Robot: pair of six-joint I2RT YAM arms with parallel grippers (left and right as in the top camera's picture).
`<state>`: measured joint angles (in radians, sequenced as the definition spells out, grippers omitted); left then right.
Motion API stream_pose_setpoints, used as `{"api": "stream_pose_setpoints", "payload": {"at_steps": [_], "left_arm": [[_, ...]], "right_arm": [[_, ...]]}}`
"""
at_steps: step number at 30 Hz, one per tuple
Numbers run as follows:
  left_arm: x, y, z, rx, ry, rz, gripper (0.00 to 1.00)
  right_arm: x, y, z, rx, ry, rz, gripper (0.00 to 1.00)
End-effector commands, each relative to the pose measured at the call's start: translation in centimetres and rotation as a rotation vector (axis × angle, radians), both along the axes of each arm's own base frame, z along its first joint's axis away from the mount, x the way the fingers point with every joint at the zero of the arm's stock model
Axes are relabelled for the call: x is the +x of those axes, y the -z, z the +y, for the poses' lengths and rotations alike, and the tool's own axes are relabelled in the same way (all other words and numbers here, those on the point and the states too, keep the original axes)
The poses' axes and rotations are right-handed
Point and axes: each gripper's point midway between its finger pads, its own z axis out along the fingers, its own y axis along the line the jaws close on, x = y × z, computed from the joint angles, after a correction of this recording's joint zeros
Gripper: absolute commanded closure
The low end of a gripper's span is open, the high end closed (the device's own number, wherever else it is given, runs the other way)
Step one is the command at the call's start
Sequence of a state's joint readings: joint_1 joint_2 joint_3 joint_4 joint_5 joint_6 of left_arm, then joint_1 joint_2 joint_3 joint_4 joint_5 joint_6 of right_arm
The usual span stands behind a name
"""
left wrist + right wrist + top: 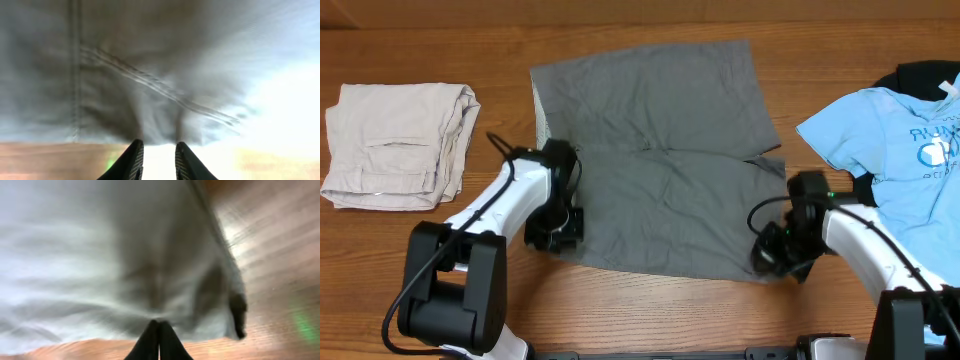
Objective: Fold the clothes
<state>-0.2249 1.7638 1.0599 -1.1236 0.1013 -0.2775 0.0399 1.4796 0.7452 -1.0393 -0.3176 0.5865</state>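
**Grey shorts [660,160] flat at mid-table, a pincer at each near corner**

The shorts lay spread on the wooden table [620,310], between folded beige shorts [395,145] on the left and a blue T-shirt [895,150] on the right. The right pincer [770,255] was clenched on their near right corner, with cloth gathered at its tips. The left pincer [555,235] met the near left hem with its fingers [132,160] slightly apart. It had not gripped yet.
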Motion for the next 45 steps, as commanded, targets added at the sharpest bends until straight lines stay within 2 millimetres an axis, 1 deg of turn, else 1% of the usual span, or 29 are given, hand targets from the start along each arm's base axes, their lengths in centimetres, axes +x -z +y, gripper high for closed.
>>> {"api": "stream_pose_setpoints", "payload": {"at_steps": [1,4,6,7,8,10,13,17,21,27,30,33,36,40,42,45], "left_arm": [[4.7,-4.1,-1.0,-0.041,0.029,-0.154,0.75],[7.0,-6.7,-1.6,-0.059,0.028,-0.232,0.75],[8.5,-7.3,-1.9,-0.072,0.024,-0.287,0.75],[9.2,-7.3,-2.1,-0.077,0.019,-0.314,0.77],[9.7,-7.3,-2.2,-0.081,0.009,-0.334,0.81],[10.3,-6.9,-2.4,-0.085,-0.008,-0.355,0.87],[11.2,-5.9,-2.6,-0.092,-0.021,-0.388,0.94],[12.2,-4.3,-2.8,-0.105,-0.020,-0.447,0.96],[12.2,-2.9,-2.8,-0.108,-0.020,-0.464,0.96],[12.3,-1.2,-2.4,-0.094,-0.020,-0.499,0.96],[11.9,0.0,-1.7,-0.062,-0.020,-0.506,0.96],[11.4,1.0,-1.5,-0.053,-0.020,-0.509,0.96],[11.1,1.8,-1.2,-0.040,-0.020,-0.517,0.96],[10.6,2.4,-0.8,-0.026,-0.019,-0.508,0.96],[10.4,2.5,-0.8,-0.023,-0.015,-0.503,0.96],[10.1,2.8,-0.3,0.002,-0.015,-0.498,0.96]], "right_arm": [[4.8,-4.2,0.3,0.021,-0.070,-0.188,0.96],[7.2,-6.4,0.3,0.019,-0.167,-0.299,0.96],[8.9,-7.0,-0.3,-0.022,-0.180,-0.364,0.96],[9.8,-7.0,-0.5,-0.043,-0.180,-0.402,0.96],[10.6,-7.0,-0.9,-0.066,-0.178,-0.431,0.96],[11.7,-6.6,-1.6,-0.112,-0.176,-0.456,0.96],[13.2,-5.7,-1.6,-0.120,-0.176,-0.478,0.96],[16.1,-4.3,-1.6,-0.132,-0.182,-0.541,0.96],[18.7,-2.9,-2.6,-0.200,-0.171,-0.594,0.96],[21.8,-1.3,-3.9,-0.286,-0.144,-0.661,0.96],[22.3,-0.2,-4.6,-0.326,-0.134,-0.656,0.96],[22.6,1.0,-5.2,-0.360,-0.130,-0.643,0.96],[23.2,2.1,-6.3,-0.424,-0.121,-0.642,0.96],[24.3,2.3,-8.1,-0.535,-0.096,-0.667,0.95],[24.5,2.4,-8.3,-0.547,-0.092,-0.671,0.94],[24.3,3.3,-8.3,-0.544,-0.094,-0.652,0.95]]}}
